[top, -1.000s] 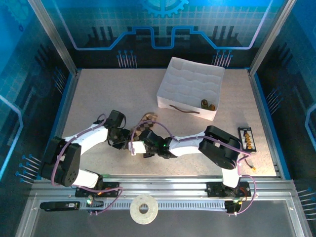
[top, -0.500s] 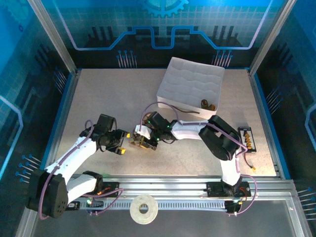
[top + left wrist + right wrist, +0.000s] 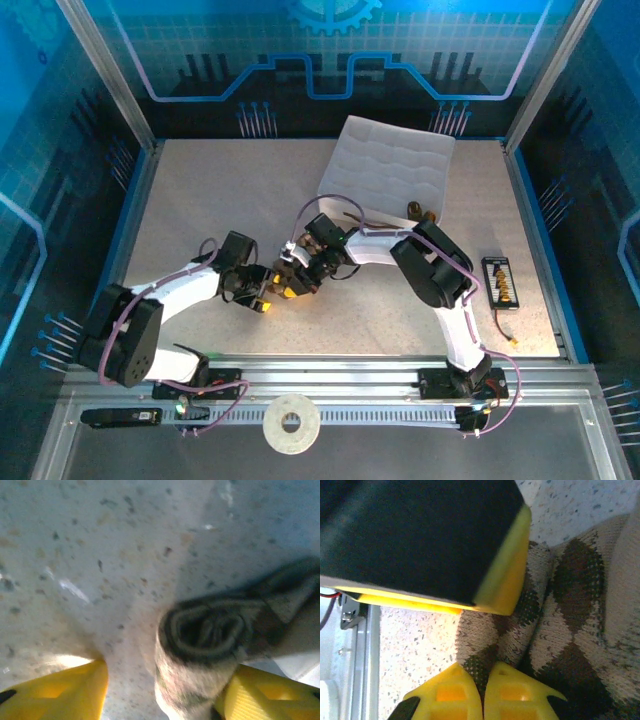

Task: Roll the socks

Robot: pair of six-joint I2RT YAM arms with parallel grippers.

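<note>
Left hand has swung in to meet the right hand since the earlier frame. Its fingers stand apart, bracketing the rolled end of the checked sock at the near middle of the table, likely to take it over. The right hand is clenched on a fold, presumably so the roll stays tight.
</note>
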